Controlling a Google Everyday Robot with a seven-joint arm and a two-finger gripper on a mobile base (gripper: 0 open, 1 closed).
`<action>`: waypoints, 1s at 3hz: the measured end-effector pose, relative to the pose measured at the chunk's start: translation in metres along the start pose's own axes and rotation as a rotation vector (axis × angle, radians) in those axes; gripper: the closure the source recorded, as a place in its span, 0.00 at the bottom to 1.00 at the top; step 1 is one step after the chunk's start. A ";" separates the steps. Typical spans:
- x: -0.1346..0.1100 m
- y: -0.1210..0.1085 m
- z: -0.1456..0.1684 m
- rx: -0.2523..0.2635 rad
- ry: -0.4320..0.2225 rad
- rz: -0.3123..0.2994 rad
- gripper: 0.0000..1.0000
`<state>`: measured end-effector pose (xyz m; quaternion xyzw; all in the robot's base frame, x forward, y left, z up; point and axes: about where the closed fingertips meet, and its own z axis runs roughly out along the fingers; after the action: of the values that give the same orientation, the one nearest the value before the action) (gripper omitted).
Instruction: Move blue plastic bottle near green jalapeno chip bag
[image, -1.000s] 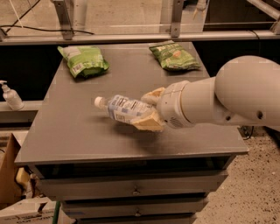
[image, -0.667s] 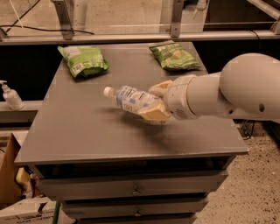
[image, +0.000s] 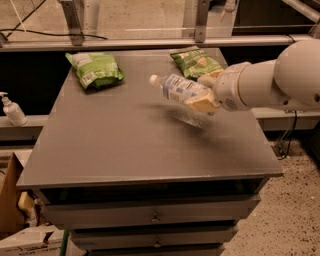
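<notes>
The blue plastic bottle (image: 176, 88), pale blue with a white cap and printed label, is held lying sideways above the grey table (image: 125, 145), cap pointing left. My gripper (image: 204, 95) is shut on its base end, with tan fingers (image: 202, 104) above and below it. The green jalapeno chip bag (image: 196, 62), olive green with a tan picture, lies at the table's back right, just behind the bottle and gripper. The bottle casts a shadow on the table below it.
A brighter lime-green bag (image: 95, 69) lies at the back left of the table. A white pump bottle (image: 12, 109) stands on a ledge to the left. Drawers (image: 155, 217) sit under the tabletop. A metal frame runs behind the table.
My gripper has carried the bottle up and to the right, toward the back of the table, closer to the olive-green bag.
</notes>
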<state>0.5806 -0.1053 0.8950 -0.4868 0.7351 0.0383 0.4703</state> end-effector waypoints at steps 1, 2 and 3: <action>0.021 -0.037 0.000 0.045 0.072 -0.025 1.00; 0.043 -0.055 0.004 0.058 0.132 -0.039 1.00; 0.057 -0.061 0.012 0.060 0.156 -0.044 1.00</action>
<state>0.6296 -0.1698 0.8714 -0.4899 0.7595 -0.0322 0.4268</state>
